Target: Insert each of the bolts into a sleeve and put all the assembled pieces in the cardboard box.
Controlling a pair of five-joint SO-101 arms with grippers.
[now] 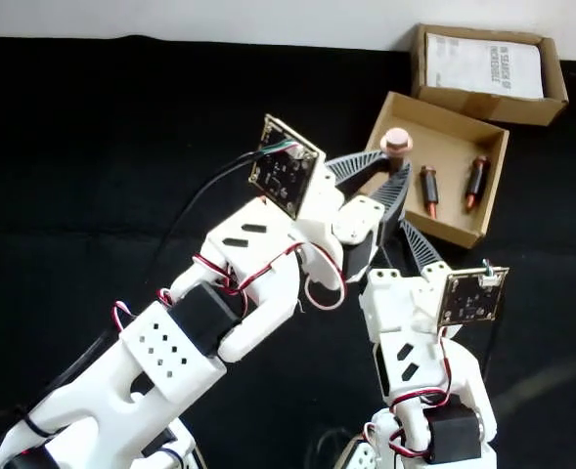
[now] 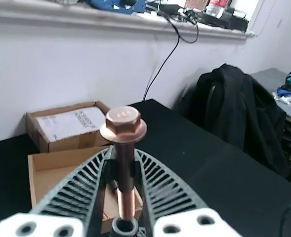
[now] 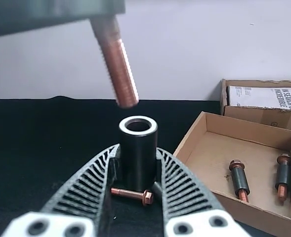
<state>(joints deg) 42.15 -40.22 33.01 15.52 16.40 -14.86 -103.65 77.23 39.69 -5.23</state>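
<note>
My left gripper (image 2: 124, 159) is shut on a copper bolt (image 2: 123, 129), held upright with its hex head on top. In the high view that bolt's head (image 1: 396, 143) sits over the near-left edge of the cardboard box (image 1: 442, 147). My right gripper (image 3: 138, 165) is shut on a black sleeve (image 3: 138, 148), bore facing up. The bolt's threaded tip (image 3: 123, 74) hangs just above the bore, slightly off to one side and not inside. Two assembled pieces (image 1: 429, 189) (image 1: 476, 182) lie in the box. A loose bolt (image 3: 133, 194) lies on the table under the sleeve.
A second cardboard box (image 1: 488, 66) with a printed sheet in it stands behind the first, at the table's far right edge. The black table (image 1: 92, 147) stretches to the left. Both arms crowd together beside the box's near-left corner.
</note>
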